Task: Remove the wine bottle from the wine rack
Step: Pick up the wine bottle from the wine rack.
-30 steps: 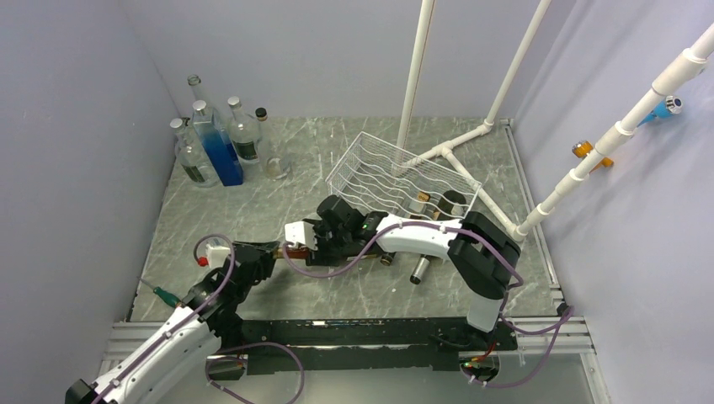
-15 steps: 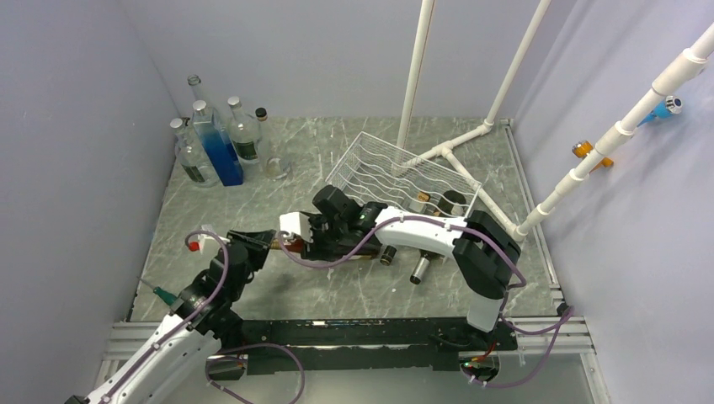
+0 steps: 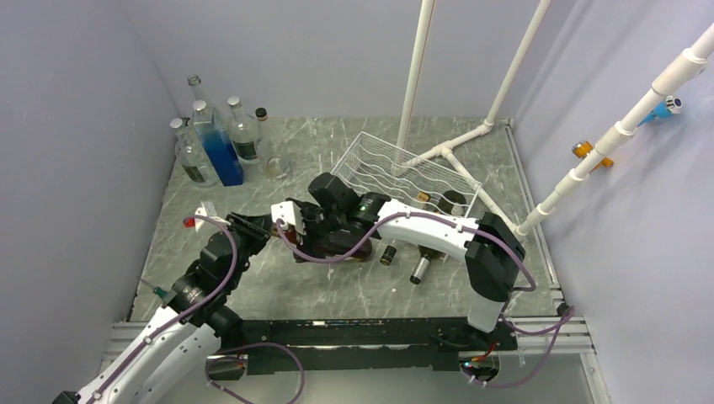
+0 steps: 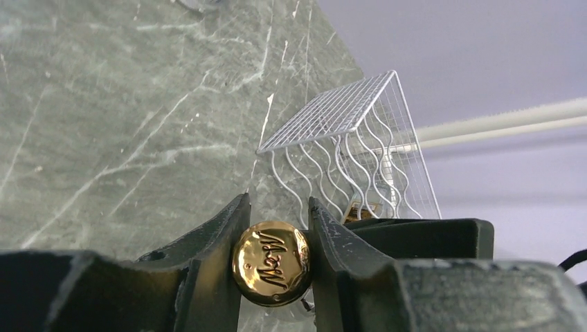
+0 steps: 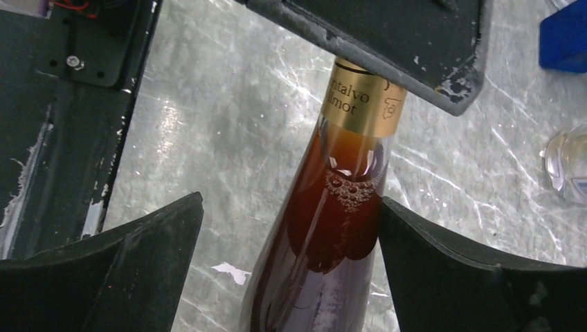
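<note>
Left gripper (image 4: 277, 207) clamped the gold cap (image 4: 271, 263) of the wine bottle (image 5: 325, 235).
Right gripper (image 5: 291, 204) stood wide open around its shoulder — wine rack (image 4: 346, 111) apart, behind.

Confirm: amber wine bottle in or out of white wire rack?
Out: the bottle is clear of the rack, to its left, gold cap in left gripper's jaws.

Amber wine bottle (image 5: 325, 235) with gold cap (image 4: 271, 263), white wavy-wire wine rack (image 4: 339, 114), grey-green marbled table (image 4: 104, 104)
</note>
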Action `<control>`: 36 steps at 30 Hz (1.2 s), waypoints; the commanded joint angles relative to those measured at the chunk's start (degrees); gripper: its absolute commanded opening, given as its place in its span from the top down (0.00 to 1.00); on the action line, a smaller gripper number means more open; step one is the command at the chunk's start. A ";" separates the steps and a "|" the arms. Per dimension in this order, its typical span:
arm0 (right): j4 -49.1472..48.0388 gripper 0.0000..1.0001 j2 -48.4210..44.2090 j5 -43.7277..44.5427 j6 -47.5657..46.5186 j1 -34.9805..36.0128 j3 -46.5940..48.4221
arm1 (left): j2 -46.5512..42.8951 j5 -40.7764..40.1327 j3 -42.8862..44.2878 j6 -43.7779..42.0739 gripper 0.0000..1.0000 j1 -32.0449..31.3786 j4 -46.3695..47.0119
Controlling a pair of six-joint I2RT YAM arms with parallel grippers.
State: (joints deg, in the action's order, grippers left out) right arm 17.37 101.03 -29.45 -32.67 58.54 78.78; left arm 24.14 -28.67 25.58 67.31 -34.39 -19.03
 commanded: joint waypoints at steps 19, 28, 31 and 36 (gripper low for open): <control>7.08 0.00 -12.88 -16.79 -1.97 -13.60 0.87 | 10.06 3.20 19.55 -35.55 1.00 0.03 12.47; 5.10 0.00 -14.80 -18.26 -1.84 -15.41 -2.68 | 15.49 4.95 25.65 -50.29 1.00 0.24 15.15; 4.61 0.00 -14.93 -18.49 -1.70 -15.61 -3.30 | 17.40 5.54 27.85 -54.86 1.00 0.73 15.78; 3.97 0.00 -15.24 -18.79 -1.60 -16.08 -4.10 | 21.16 6.33 31.49 -61.87 1.00 2.94 16.96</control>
State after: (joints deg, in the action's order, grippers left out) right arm 24.08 88.07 -45.60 -34.09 43.07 75.07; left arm 44.40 -22.13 49.91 14.09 -33.52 -14.46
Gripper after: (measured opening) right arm 0.993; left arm 0.378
